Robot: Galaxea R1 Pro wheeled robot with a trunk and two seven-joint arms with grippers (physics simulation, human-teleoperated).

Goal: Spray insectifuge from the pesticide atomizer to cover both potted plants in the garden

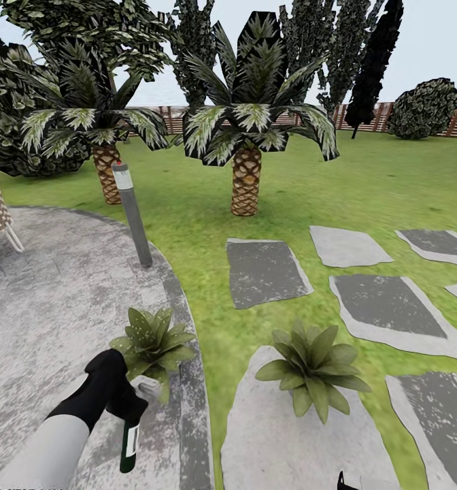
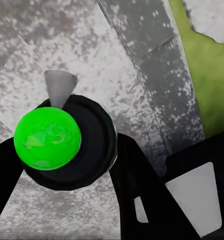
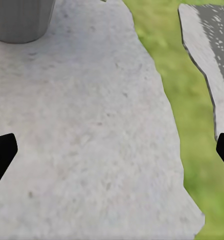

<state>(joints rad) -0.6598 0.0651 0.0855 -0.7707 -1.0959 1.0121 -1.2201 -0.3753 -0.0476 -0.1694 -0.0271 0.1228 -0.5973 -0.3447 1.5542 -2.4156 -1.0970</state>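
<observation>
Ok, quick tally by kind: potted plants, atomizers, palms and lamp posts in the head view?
Potted plants: 2, one on the patio, one on a stepping stone
Pesticide atomizer: 1, held in the left gripper
Palms: 2
Lamp post: 1
Total: 6

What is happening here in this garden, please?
The robot's left gripper holds the pesticide atomizer, a dark green bottle, over the grey patio, beside one potted plant. The second potted plant stands on a stepping stone to the right. The right gripper hangs open above that stone, holding nothing.
</observation>
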